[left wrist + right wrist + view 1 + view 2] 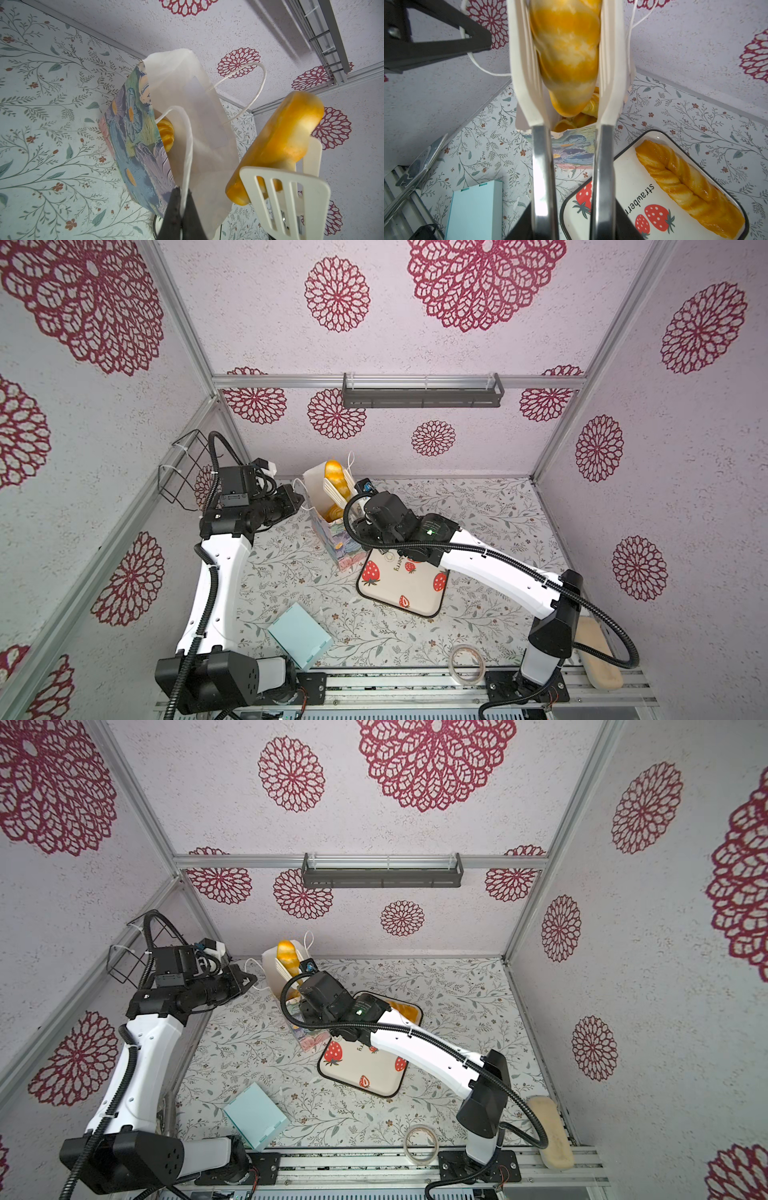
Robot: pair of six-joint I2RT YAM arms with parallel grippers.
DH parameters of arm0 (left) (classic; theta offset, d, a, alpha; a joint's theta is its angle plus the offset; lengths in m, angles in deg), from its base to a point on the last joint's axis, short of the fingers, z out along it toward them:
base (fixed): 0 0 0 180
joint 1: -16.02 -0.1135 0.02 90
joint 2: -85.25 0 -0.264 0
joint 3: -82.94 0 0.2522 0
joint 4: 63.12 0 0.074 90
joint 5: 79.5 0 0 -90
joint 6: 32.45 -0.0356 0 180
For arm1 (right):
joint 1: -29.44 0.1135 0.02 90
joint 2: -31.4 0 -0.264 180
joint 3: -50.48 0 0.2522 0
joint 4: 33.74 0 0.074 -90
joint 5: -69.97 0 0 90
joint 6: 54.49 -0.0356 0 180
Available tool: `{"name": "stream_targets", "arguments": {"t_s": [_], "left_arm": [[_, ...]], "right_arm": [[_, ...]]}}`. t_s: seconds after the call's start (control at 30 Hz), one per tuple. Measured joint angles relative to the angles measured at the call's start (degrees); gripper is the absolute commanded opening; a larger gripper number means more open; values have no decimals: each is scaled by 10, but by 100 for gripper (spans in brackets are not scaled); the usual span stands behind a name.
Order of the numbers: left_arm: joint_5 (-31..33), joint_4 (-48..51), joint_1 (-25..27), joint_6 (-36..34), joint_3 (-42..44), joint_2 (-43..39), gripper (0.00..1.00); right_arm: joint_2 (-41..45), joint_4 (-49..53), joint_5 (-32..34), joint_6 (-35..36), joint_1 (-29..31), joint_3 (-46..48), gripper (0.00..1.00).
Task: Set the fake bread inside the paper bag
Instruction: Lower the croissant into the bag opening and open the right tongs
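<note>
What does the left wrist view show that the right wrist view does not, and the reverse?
Left wrist only: the grey wall shelf. Right wrist only: most of the strawberry tray, a twisted bread on it, the light blue box. Both: the paper bag with rolls inside, the loaf between the white tongs, and the left pincer shut on the cord handle.

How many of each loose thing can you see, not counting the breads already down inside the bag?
Bread loaves: 2, the long loaf in the tongs, the twisted loaf on the tray
Paper bag: 1
Tongs: 1
Tray: 1
Light blue box: 1
Tape roll: 1
Beige block: 1
Total: 8
</note>
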Motion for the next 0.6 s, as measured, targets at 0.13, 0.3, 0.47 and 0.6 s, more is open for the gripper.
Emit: {"name": "stream_targets", "arguments": {"t_s": [0.13,0.3,0.47,0.6], "left_arm": [[0,0,0,0,0,0,0],[0,0,0,0,0,0,0],[0,0,0,0,0,0,0],[0,0,0,0,0,0,0]], "right_arm": [[0,9,0,0,0,0,46],[0,12,0,0,0,0,47],[0,16,0,0,-1,0,50],[-1,17,0,0,-3,0,53]]}}
